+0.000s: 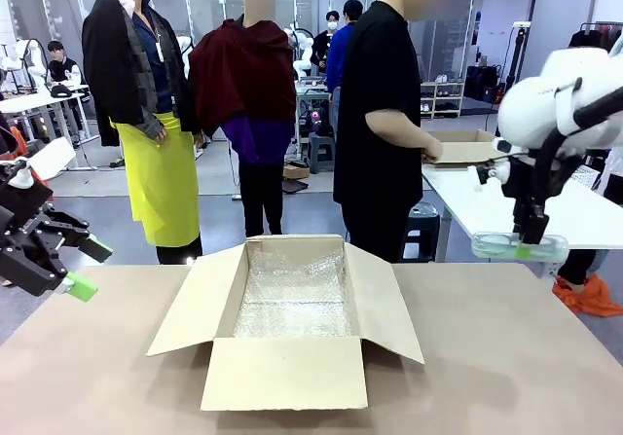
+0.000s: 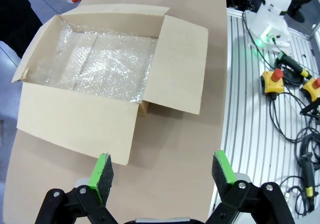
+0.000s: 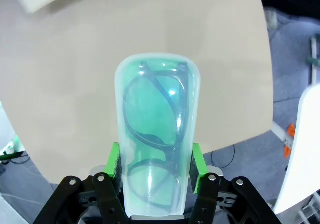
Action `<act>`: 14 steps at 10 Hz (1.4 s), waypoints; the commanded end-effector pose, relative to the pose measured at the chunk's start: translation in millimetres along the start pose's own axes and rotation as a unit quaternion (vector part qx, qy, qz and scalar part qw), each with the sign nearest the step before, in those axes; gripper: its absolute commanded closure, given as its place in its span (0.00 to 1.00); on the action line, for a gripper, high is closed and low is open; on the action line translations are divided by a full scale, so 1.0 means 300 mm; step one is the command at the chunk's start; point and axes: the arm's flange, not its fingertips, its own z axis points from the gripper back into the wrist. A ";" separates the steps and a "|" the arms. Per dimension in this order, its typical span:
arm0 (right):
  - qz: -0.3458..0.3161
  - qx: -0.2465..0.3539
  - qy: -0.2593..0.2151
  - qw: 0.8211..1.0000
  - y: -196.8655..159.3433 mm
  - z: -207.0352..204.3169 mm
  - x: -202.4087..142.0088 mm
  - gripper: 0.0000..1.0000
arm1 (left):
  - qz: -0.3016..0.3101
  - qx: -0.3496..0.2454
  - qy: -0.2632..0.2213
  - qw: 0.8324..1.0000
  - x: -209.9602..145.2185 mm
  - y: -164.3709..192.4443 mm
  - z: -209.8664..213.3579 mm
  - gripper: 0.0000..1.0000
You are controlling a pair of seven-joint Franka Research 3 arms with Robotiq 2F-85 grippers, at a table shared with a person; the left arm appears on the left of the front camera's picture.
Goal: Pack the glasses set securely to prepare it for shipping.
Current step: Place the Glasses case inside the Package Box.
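My right gripper (image 1: 527, 248) is clenched on the green glasses pack (image 3: 157, 108), held above the table's (image 1: 487, 357) right side, well apart from the box (image 1: 284, 375), while my left gripper (image 2: 162, 173) gapes empty, and I fear the slick wrap sliding free mid-carry.
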 end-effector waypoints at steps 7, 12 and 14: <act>0.123 -0.026 0.023 0.992 0.336 -0.007 0.969 0.54 | -0.001 -0.007 -0.011 1.000 0.007 -0.001 0.007 0.00; 0.135 -0.024 -0.020 0.990 0.389 -0.231 1.285 0.54 | -0.001 -0.007 -0.011 1.000 0.007 -0.001 0.007 0.00; 0.158 -0.027 -0.060 0.985 0.320 -0.358 1.316 0.54 | -0.001 -0.007 -0.011 1.000 0.007 -0.001 0.007 0.00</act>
